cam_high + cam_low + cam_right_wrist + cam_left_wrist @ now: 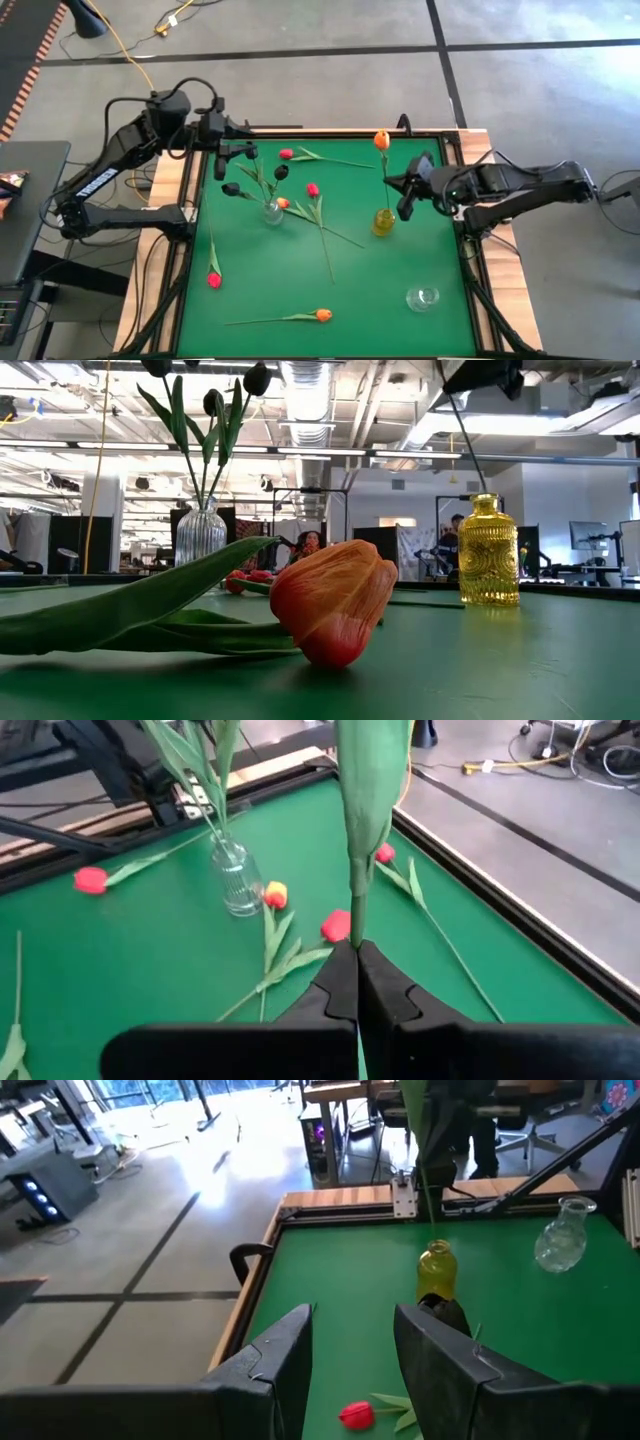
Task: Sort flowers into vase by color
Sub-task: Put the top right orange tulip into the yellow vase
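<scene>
Right gripper (399,188) clamped on orange tulip (381,141) stem above yellow vase (384,222); left gripper (236,157) fingers apart near clear vase (272,211).

Green-topped table (400,330) w/ wood rim. Lying flat: red tulip (214,279) near left edge, orange tulip (322,315) near front, red tulip (286,154) at back, red (313,190) and orange (283,203) tulips mid-table. Standing: ribbed clear vase (272,212), yellow vase (384,222), round clear vase (422,298) front right.
</scene>
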`<action>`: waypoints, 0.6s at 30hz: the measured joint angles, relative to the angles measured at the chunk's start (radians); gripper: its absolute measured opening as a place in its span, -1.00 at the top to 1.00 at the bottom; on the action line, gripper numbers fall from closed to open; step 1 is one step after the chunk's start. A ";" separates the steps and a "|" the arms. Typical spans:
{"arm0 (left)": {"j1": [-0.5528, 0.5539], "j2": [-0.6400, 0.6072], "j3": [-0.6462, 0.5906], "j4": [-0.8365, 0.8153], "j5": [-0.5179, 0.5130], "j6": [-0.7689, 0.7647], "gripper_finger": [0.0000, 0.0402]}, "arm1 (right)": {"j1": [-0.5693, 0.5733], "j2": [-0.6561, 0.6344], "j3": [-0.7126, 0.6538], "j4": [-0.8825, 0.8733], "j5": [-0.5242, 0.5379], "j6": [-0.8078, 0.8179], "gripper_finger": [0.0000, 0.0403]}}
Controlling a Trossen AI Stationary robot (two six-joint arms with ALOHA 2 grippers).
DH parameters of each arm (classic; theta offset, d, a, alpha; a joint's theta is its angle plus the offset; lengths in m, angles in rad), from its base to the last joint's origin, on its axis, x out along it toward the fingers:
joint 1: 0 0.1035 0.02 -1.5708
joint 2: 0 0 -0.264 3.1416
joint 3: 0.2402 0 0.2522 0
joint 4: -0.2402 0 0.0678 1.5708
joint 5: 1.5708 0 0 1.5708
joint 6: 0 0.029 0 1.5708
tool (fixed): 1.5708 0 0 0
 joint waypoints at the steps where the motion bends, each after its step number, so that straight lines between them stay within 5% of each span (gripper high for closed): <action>1: 0.000 0.001 0.000 -0.001 0.001 -0.005 0.34 | 0.000 0.000 -0.009 0.003 0.000 0.008 0.90; 18: 0.000 0.001 0.000 -0.001 0.008 -0.027 0.34 | 0.007 0.004 -0.173 0.143 0.047 0.063 0.86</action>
